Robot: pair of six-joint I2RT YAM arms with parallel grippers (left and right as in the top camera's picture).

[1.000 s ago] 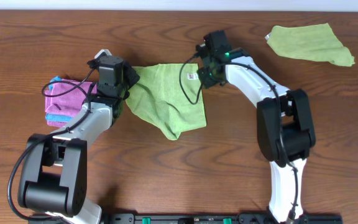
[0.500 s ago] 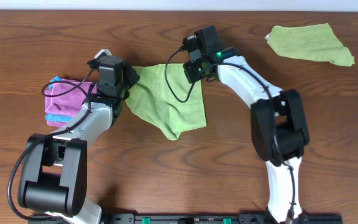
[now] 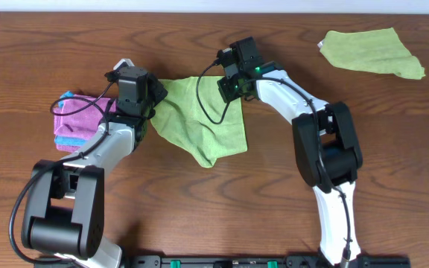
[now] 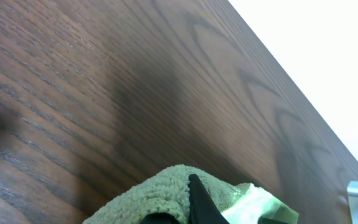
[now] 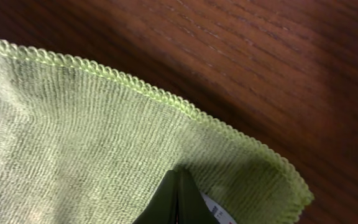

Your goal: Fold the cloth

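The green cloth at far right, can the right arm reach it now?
Probably: nothing blocks the far cloth, but the right pincer presses on the middle cloth and must lift first.

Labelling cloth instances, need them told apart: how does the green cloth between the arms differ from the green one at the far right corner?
The centre cloth is pinched at its upper left corner by the left gripper and pressed on by the right gripper; the far cloth lies untouched. The centre cloth tapers to a point toward the robot's base; the far cloth stretches sideways, pointing right. Both are light green and rest on the wooden table.
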